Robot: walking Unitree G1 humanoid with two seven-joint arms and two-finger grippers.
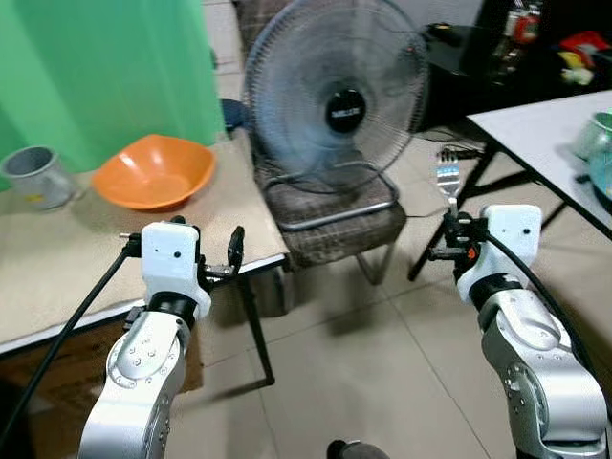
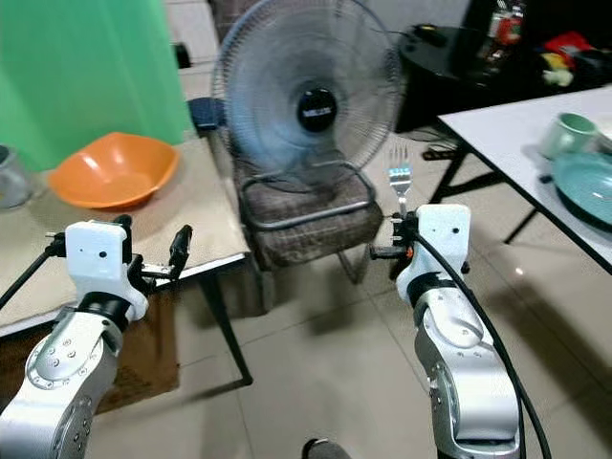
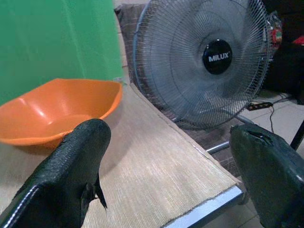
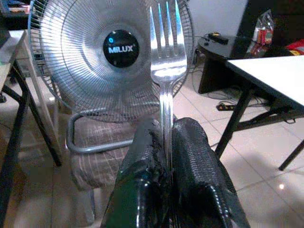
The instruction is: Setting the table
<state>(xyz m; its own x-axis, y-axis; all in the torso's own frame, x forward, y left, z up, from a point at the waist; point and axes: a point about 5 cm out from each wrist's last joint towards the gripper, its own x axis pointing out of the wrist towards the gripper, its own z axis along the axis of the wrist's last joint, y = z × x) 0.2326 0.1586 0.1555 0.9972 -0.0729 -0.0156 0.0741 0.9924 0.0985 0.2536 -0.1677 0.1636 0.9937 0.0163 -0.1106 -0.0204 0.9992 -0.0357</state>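
Note:
A silver fork stands upright, tines up, pinched by its handle in my right gripper, which is shut on it above the tiled floor between the chair and the white table. In the right wrist view the fork rises between the two black fingers. My left gripper is open and holds nothing, at the edge of the mat-covered table; its fingers stand wide apart. A teal plate and a pale green cup sit on the white table.
An orange bowl and a grey cup rest on the mat-covered table. A large fan sits on a checked chair between the two tables. A green curtain hangs behind. Tiled floor lies ahead.

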